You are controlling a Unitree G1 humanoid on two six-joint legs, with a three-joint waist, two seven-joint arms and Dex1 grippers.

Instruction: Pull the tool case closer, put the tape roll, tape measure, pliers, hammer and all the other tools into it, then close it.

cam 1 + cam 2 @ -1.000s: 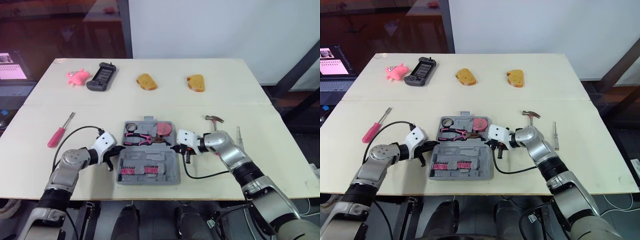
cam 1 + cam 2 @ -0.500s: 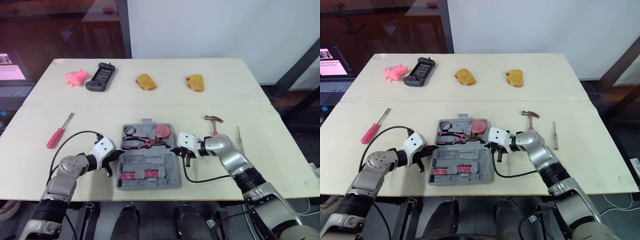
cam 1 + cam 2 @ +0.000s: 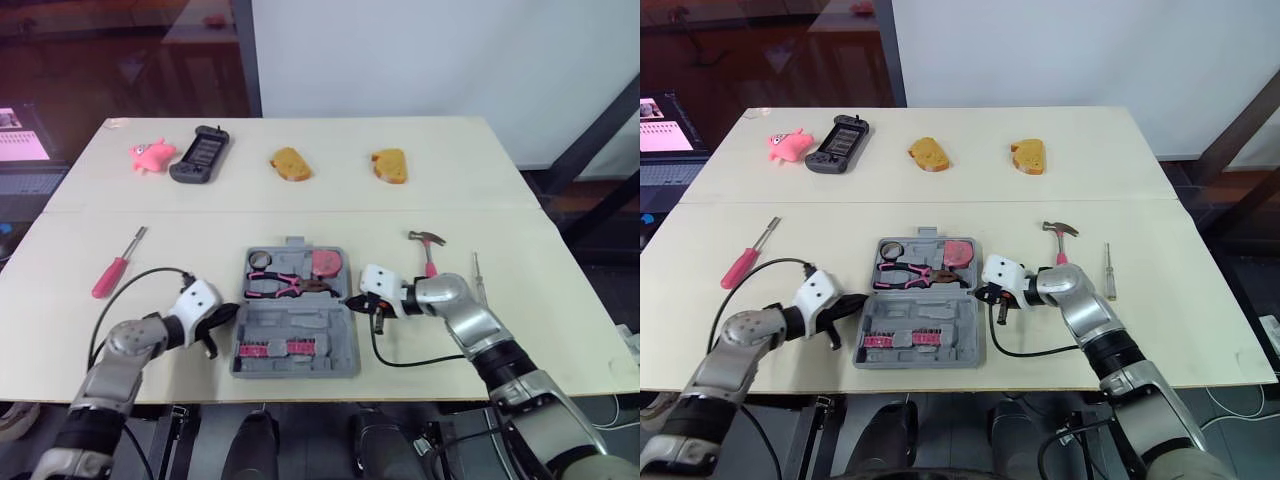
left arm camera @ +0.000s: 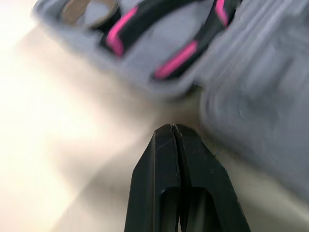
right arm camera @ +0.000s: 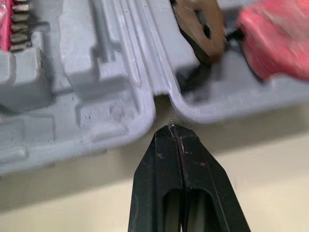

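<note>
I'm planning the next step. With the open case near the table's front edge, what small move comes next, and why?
Probably open the right gripper and swing it to the pink-handled hammer: its jaws are shut on nothing beside the open grey plastic tool case, and the hammer lies loose on the cream table close by.

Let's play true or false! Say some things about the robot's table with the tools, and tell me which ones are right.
1. The tool case is open. True.
2. The hammer is inside the case. False: it lies on the table, to the right of the case.
3. The pliers lie in the case. True.
4. Both claws are wide open. False: the left claw and the right claw are both shut.
5. The red screwdriver lies on the table, left of the case. True.
</note>
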